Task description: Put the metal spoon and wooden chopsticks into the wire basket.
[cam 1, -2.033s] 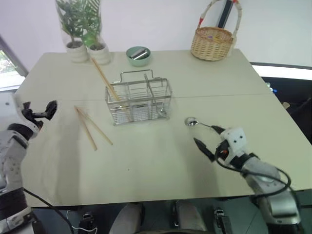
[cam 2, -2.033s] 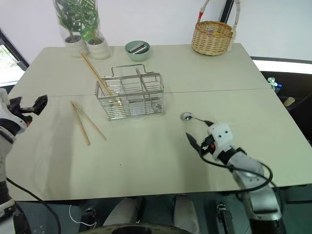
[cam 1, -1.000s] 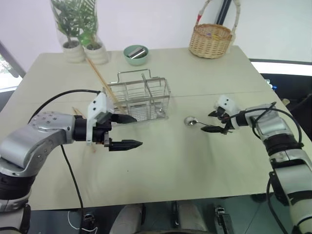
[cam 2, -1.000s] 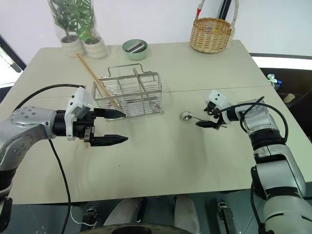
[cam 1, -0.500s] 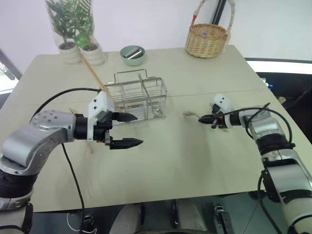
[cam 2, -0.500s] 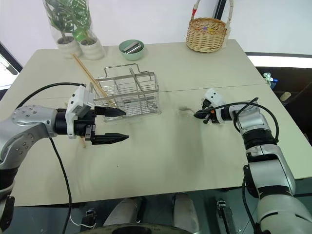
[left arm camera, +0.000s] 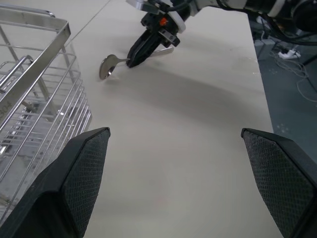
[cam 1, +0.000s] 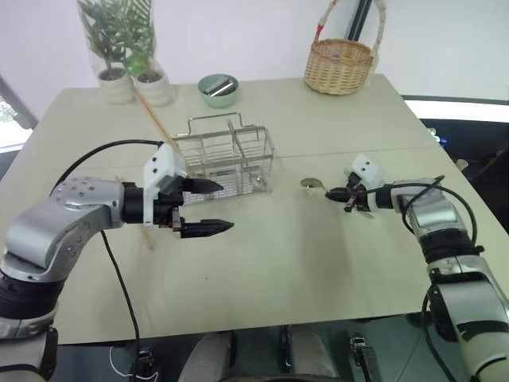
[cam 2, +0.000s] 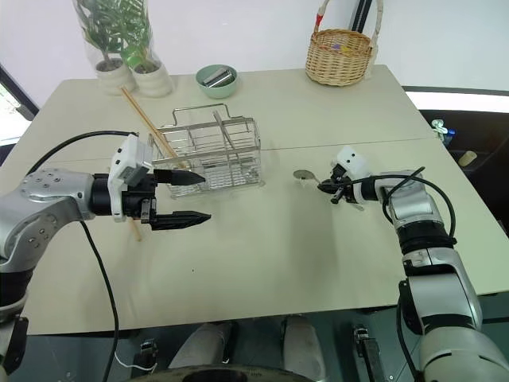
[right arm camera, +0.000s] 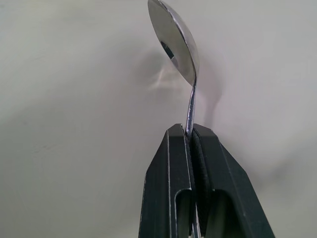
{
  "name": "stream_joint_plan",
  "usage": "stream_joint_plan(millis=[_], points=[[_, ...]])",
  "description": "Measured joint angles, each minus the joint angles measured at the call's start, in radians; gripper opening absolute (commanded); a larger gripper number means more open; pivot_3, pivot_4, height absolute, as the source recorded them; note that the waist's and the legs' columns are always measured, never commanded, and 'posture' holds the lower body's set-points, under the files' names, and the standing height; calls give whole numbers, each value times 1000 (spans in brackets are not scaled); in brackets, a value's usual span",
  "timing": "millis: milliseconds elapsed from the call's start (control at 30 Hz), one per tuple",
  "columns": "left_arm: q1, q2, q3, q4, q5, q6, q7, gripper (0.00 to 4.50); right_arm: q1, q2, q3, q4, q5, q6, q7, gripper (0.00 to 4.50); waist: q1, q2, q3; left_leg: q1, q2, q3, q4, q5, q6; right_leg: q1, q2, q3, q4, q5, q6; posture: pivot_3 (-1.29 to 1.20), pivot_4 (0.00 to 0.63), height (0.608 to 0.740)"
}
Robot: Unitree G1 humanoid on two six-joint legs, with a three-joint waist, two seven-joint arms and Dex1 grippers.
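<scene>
The metal spoon [cam 1: 309,184] is held by its handle in my right gripper [cam 1: 332,193], which is shut on it. Its bowl [right arm camera: 176,44] points toward the wire basket [cam 1: 227,159] and sits just above the table to the basket's right. One pair of wooden chopsticks [cam 1: 155,123] leans in the basket's left end. Two more chopsticks lie on the table, mostly hidden behind my left hand. My left gripper [cam 1: 216,207] hovers open in front of the basket's left part with nothing between its fingers [left arm camera: 79,173].
At the table's back stand a round wicker basket [cam 1: 338,65], a green bowl [cam 1: 218,89] and two potted plants [cam 1: 127,48]. A black cable loops from my left arm. The table's right edge [cam 1: 469,187] is near my right forearm.
My right gripper has shut on the spoon's handle and raised it slightly. The left arm moved in from the left side within about the last two seconds and now moves only slowly.
</scene>
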Motion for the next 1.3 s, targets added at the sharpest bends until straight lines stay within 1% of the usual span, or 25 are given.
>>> stream_joint_plan(millis=[100,200,333,400,467,600,667,933,1033,1167,1267,1300], points=[[0,-2,37,1,-7,1,25,4500,-9,32,-118,-134,81,51,-105,17,-4,1,1,0,1,1,-1,0,0,-1,1,3,0,1,0,0,150,733],[2,-2,75,1,-17,2,47,4500,-57,85,-199,-276,156,118,-201,17,-6,1,1,1,3,2,-1,0,0,-2,3,4,1,1,-1,0,150,733],[-5,-7,107,11,-28,6,79,4500,-134,192,-222,-414,237,182,-305,17,-2,0,0,1,4,4,-1,0,-1,-2,4,4,1,2,-2,0,150,733],[-23,-19,126,37,-36,15,108,4500,-162,279,-219,-447,272,212,-360,17,-2,0,0,1,4,4,0,0,-1,-2,4,4,1,3,-2,0,150,733],[-47,-26,139,49,-47,23,130,4500,-182,354,-190,-468,293,229,-396,17,-2,0,0,0,4,4,0,1,-1,-3,4,5,1,4,-2,0,150,733],[-44,-25,164,51,-52,27,153,4500,-221,442,-166,-456,311,227,-451,17,0,0,0,0,4,6,-1,1,-2,-6,4,7,1,7,-2,0,150,733],[-43,-24,170,50,-53,28,161,4500,-246,480,-165,-439,317,201,-472,17,-3,0,0,0,4,8,-1,4,-6,-7,4,9,1,7,-2,0,150,733],[-6,-20,209,21,-71,47,197,4500,-312,574,-157,-312,318,98,-508,17,-9,0,0,0,6,12,-2,3,-6,-10,6,13,4,7,-2,0,150,733],[2,-20,222,15,-80,49,209,4500,-328,616,-156,-265,318,58,-516,17,-10,0,0,0,8,12,-2,1,-2,-10,9,13,4,9,-5,0,150,733],[2,-17,236,10,-89,50,226,4500,-329,672,-142,-198,312,-10,-522,17,-10,0,0,0,12,13,-2,2,-3,-11,12,13,5,11,-7,0,150,733],[3,-12,237,10,-89,50,233,4500,-324,694,-134,-168,307,-38,-531,1040,-9,0,0,0,12,13,-2,2,-3,-12,13,13,5,11,-8,0,150,733],[3,-11,237,10,-89,50,235,4500,-320,696,-132,-161,305,-45,-535,1487,-9,0,0,1,12,13,-2,2,-3,-12,13,13,6,11,-8,0,150,733]])
